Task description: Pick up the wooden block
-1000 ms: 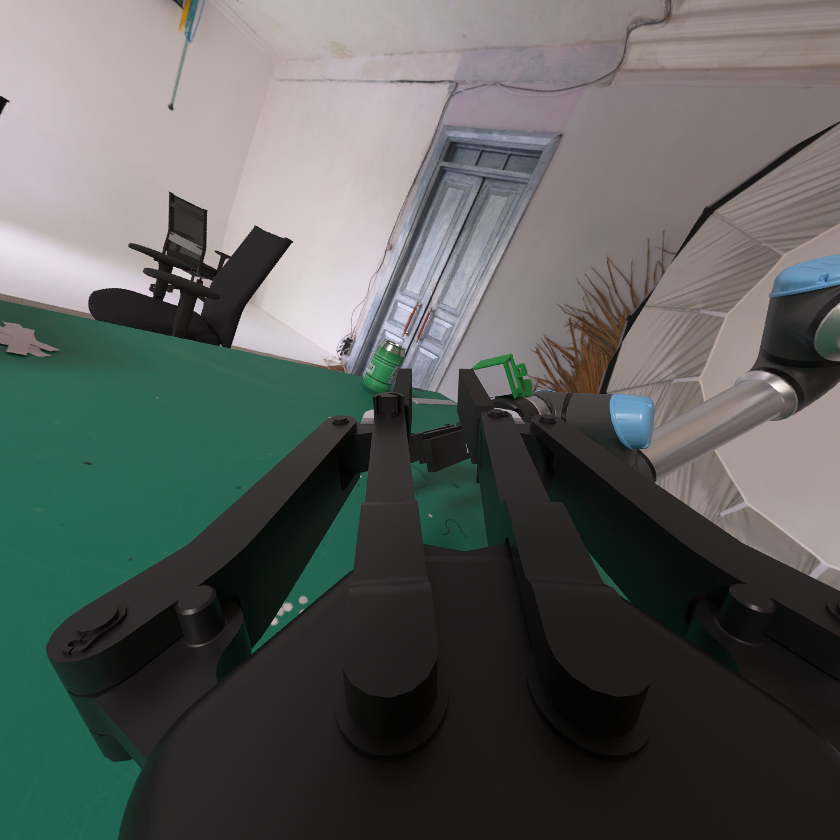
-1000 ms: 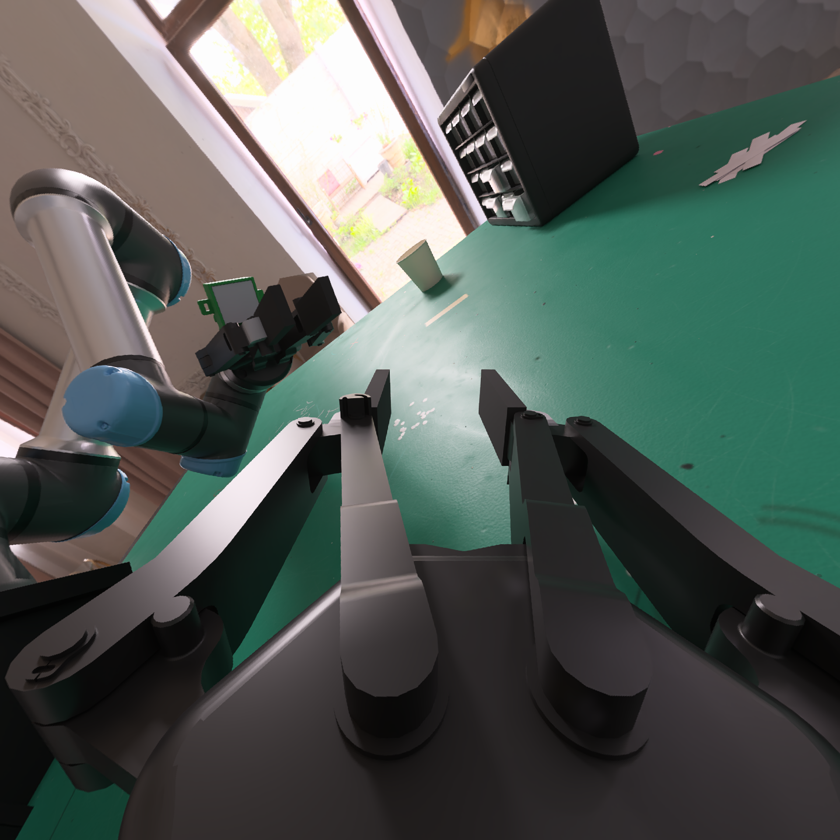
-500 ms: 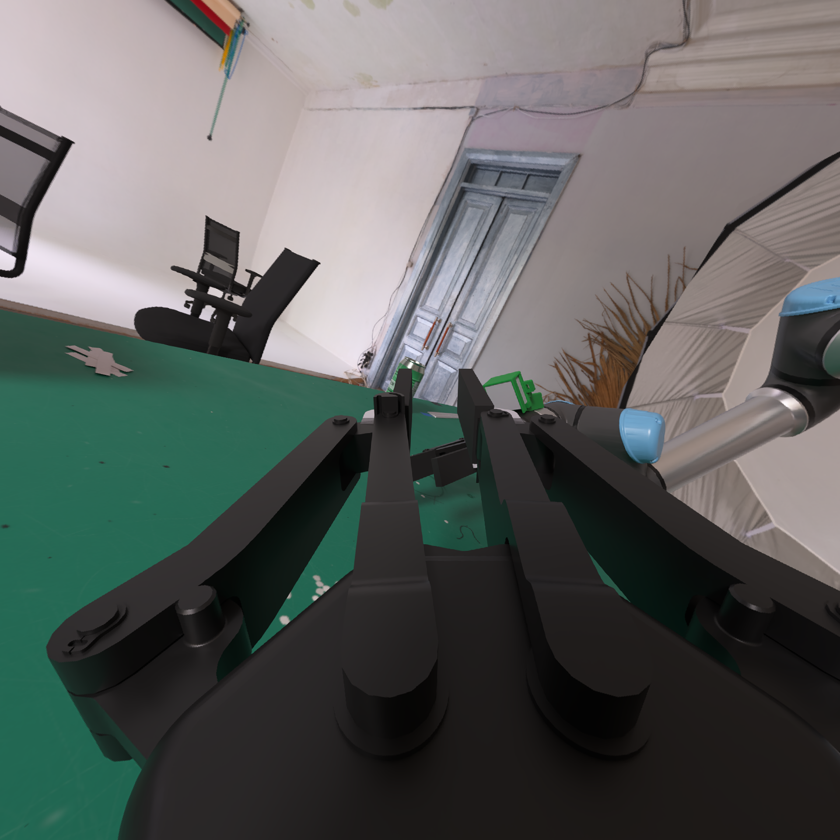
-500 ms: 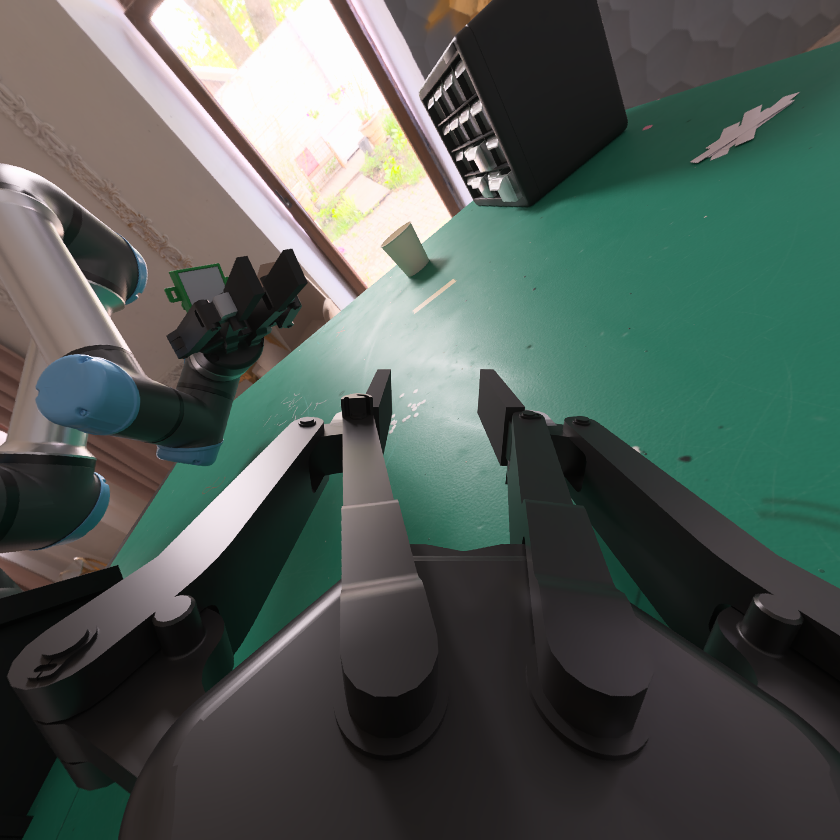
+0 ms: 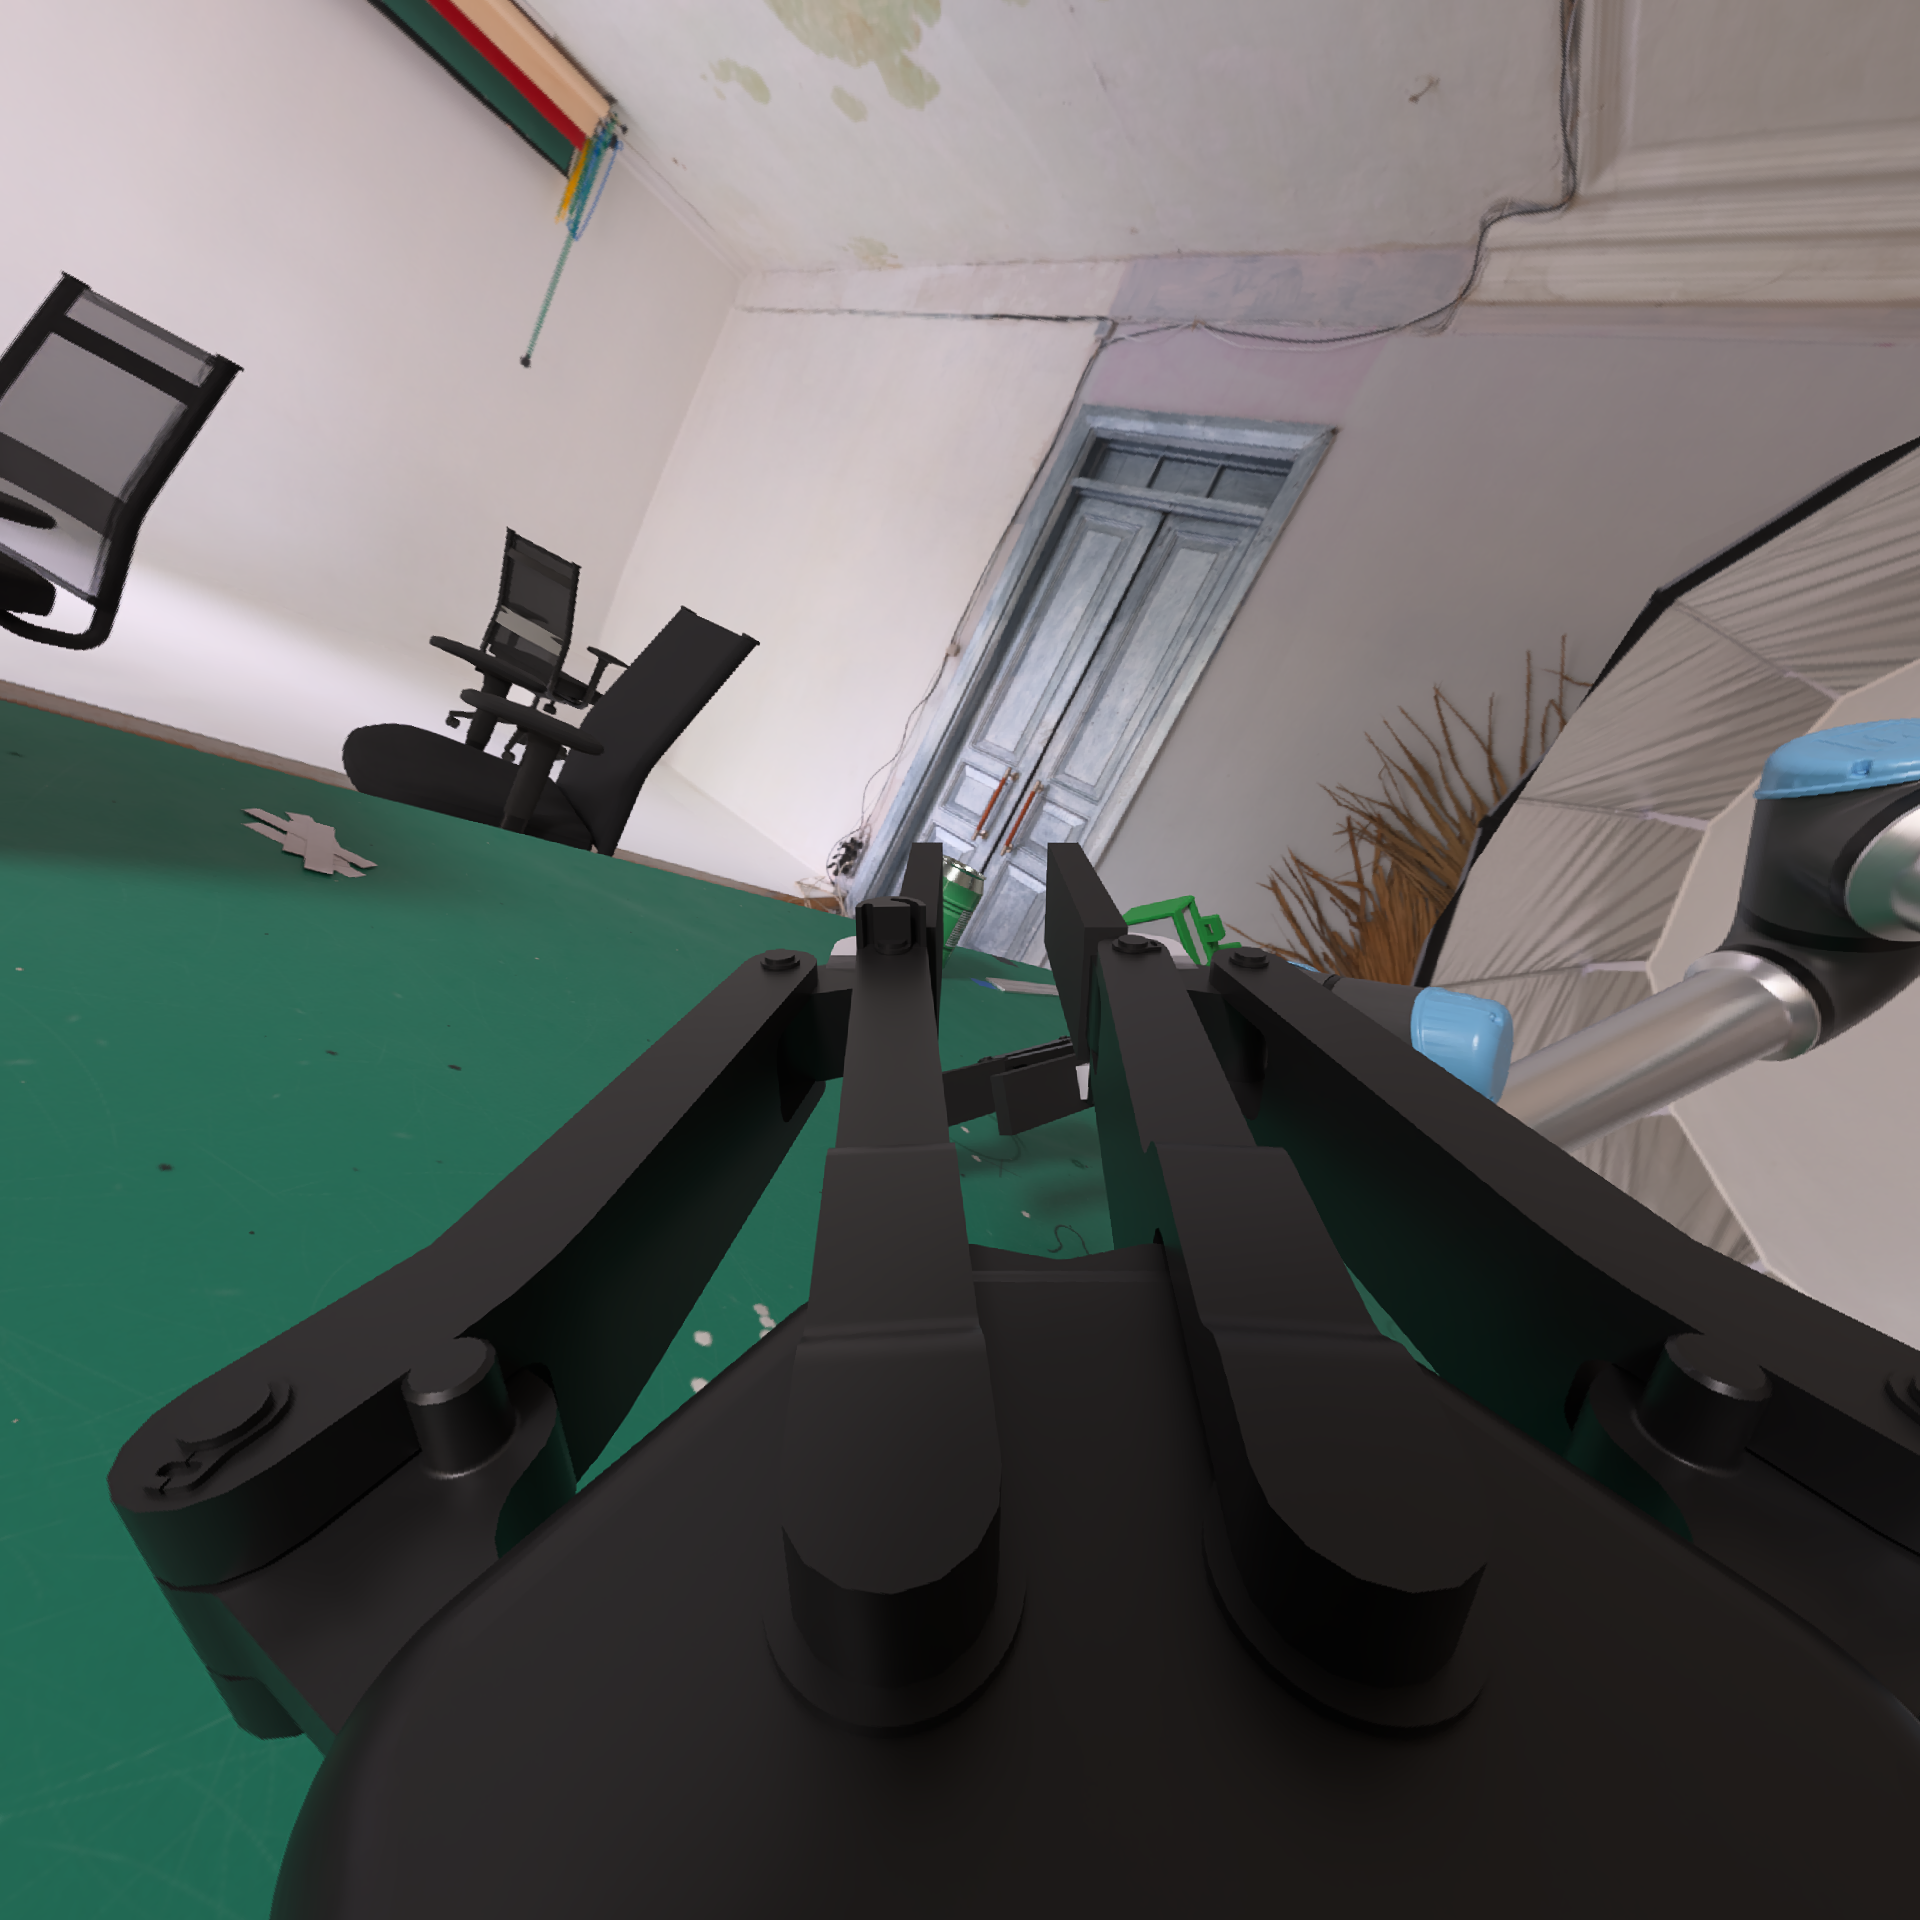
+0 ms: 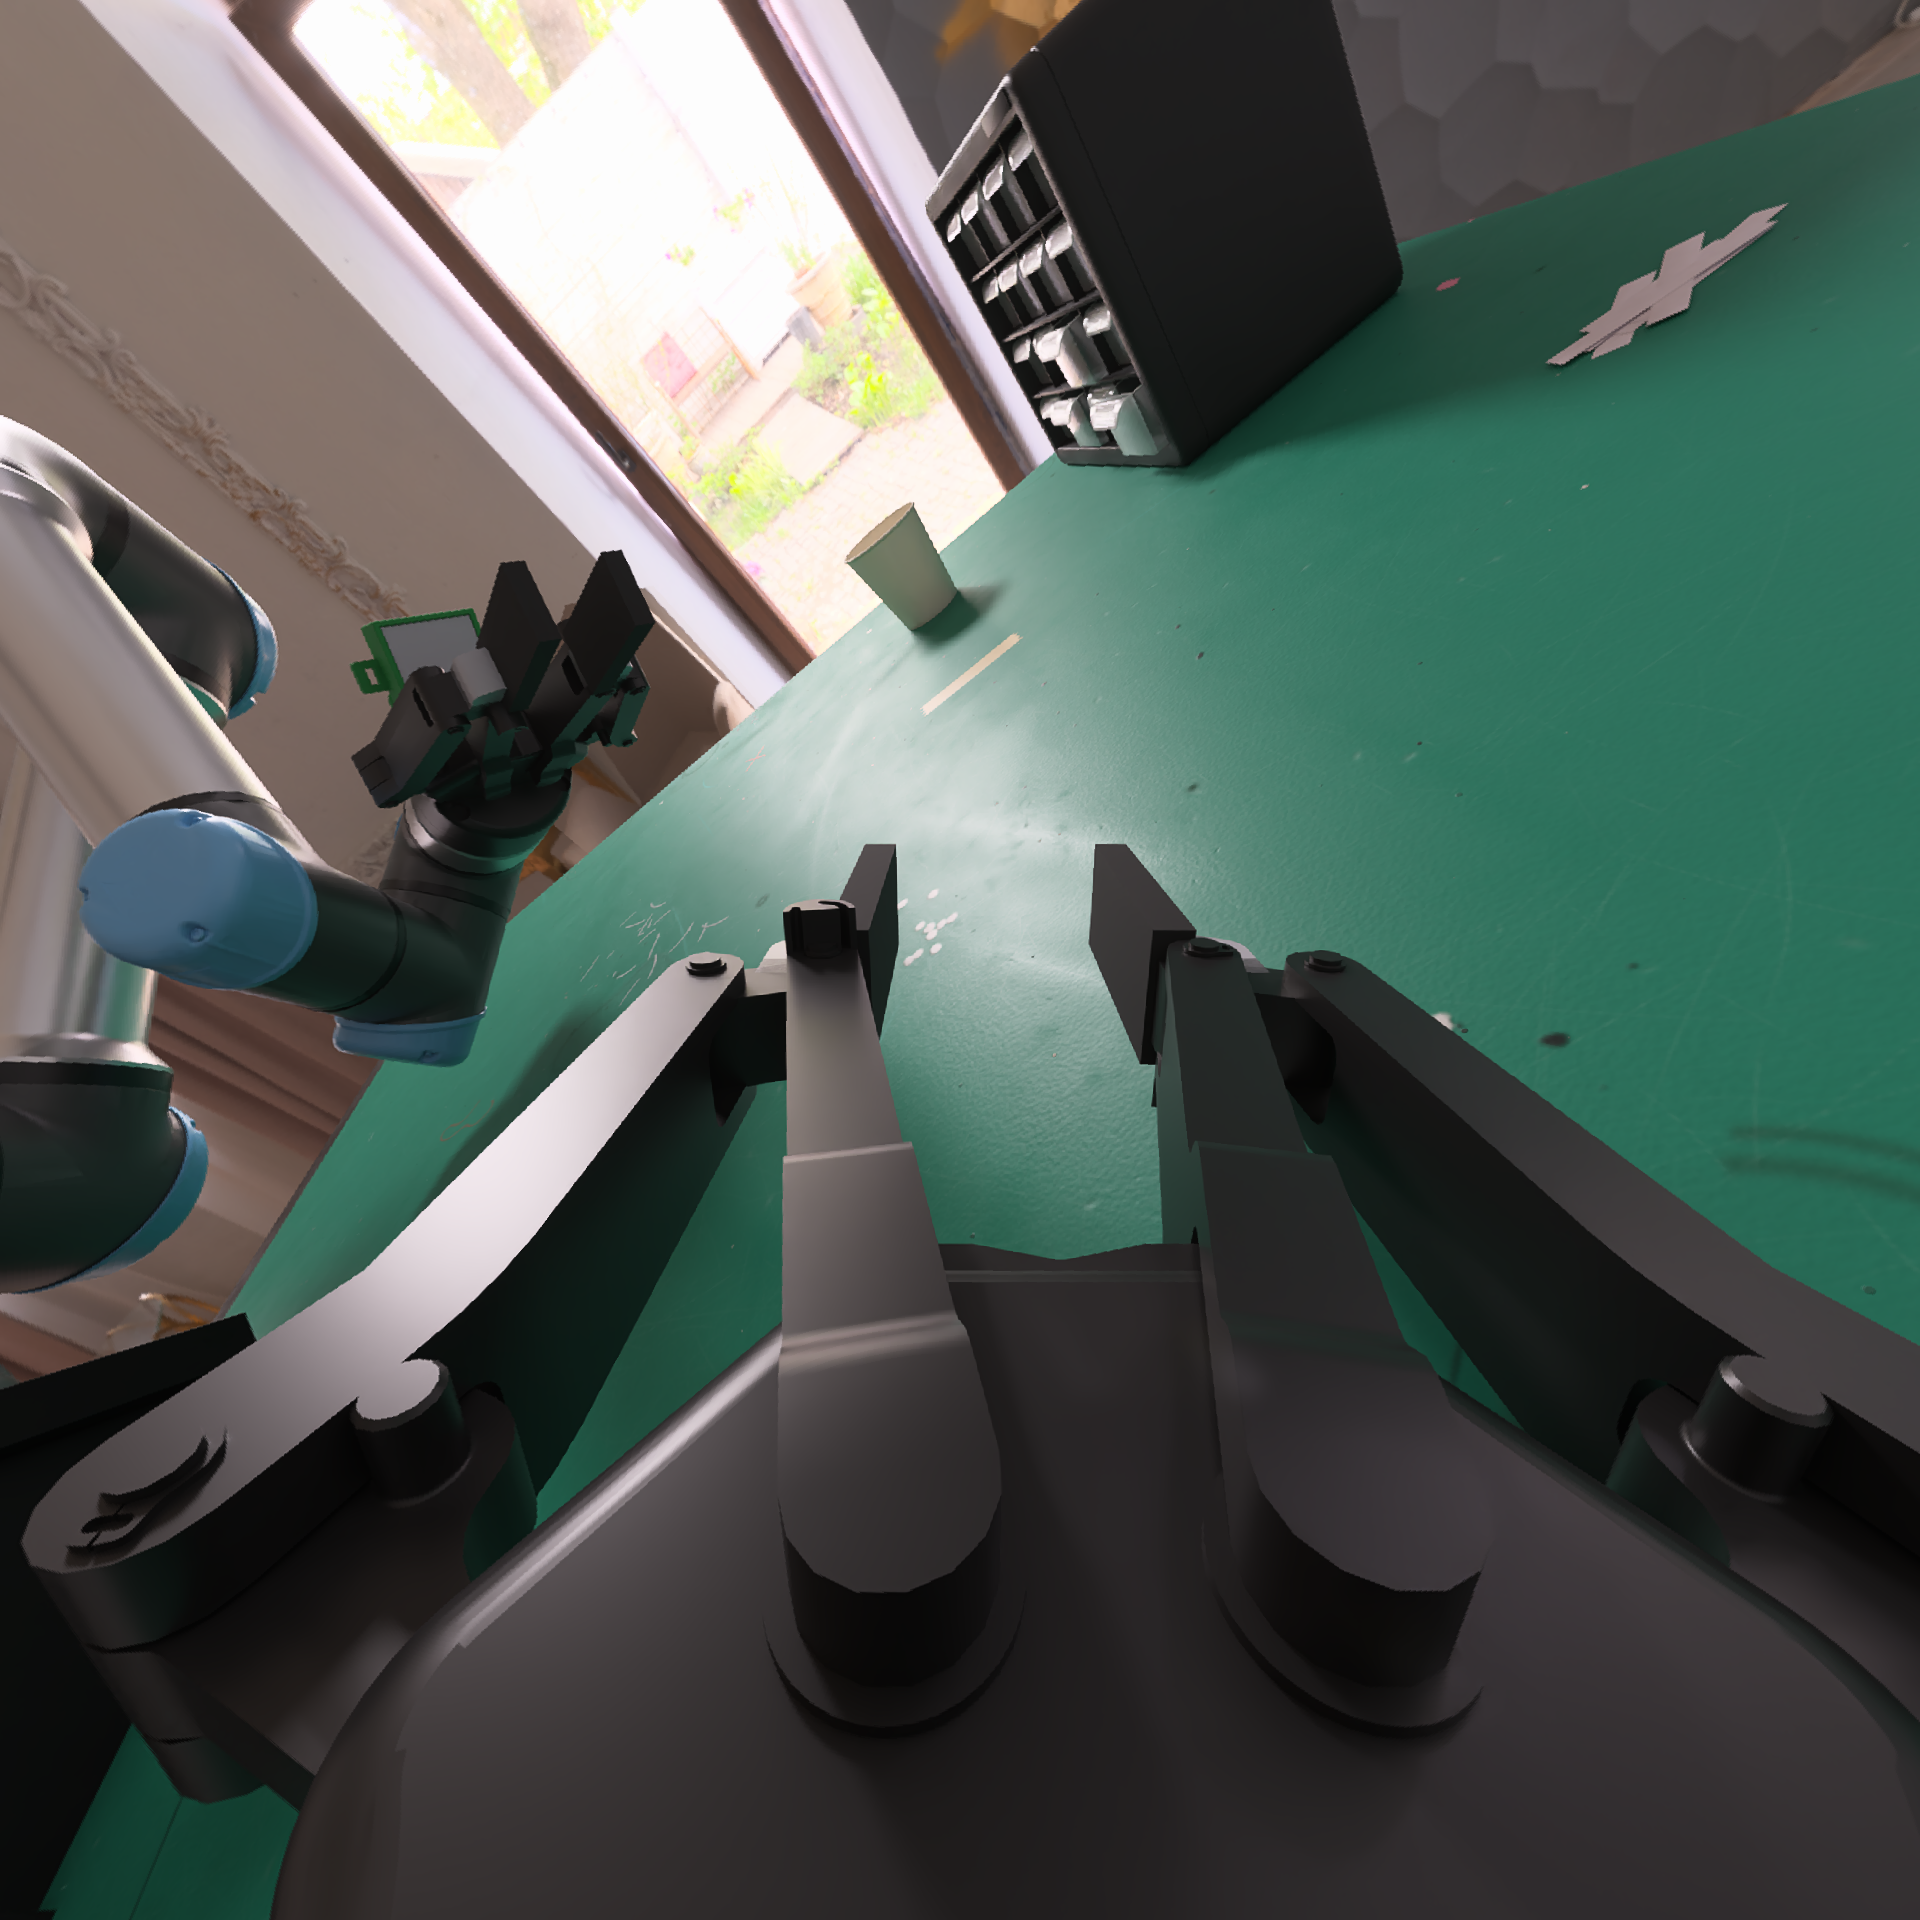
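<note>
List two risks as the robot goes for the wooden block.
The wooden block lies flat near the paper cup; the right hand could knock the cup over. The block looks thin, so the fingers may scrape the table and slip off.

Daylight is streaming through the window (image 6: 665, 312), glaring on the green worktop (image 6: 1455, 727); wide-angle distortion is bending frame edges

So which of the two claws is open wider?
The right gripper: its fingertips stand clearly farther apart than those of the left gripper, which leave only a narrow gap. Neither holds anything.
</note>
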`<action>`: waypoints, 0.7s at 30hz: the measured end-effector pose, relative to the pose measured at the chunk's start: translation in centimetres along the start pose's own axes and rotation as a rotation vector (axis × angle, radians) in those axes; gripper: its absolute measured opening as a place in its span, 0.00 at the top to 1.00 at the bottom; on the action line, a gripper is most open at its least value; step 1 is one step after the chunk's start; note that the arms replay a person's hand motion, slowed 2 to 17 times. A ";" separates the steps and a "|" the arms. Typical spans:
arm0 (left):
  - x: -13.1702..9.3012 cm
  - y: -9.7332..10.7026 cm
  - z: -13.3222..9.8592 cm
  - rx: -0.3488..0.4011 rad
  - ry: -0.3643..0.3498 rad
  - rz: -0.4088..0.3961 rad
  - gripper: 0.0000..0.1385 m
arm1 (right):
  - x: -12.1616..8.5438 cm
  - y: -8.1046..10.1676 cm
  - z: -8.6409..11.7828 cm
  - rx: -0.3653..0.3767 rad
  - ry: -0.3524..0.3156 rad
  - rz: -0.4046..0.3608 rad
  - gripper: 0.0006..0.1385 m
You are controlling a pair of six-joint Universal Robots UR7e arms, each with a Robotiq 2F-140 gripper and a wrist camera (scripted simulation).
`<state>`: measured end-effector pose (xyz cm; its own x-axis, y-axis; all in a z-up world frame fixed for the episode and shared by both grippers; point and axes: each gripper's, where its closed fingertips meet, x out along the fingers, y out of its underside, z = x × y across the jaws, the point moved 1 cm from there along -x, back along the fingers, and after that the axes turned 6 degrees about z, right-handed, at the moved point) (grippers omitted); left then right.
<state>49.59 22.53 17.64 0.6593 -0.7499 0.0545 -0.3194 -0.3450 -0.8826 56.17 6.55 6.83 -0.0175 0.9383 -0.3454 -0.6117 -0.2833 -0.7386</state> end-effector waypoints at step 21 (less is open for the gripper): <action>0.5 0.9 -0.7 0.000 0.047 0.066 0.81 | 0.2 0.1 -0.1 0.003 0.019 0.006 0.64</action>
<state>49.18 21.46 17.20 0.6040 -0.7968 0.0178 -0.3616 -0.2939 -0.8848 56.16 6.66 6.64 -0.0059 0.9326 -0.3609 -0.6137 -0.2883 -0.7350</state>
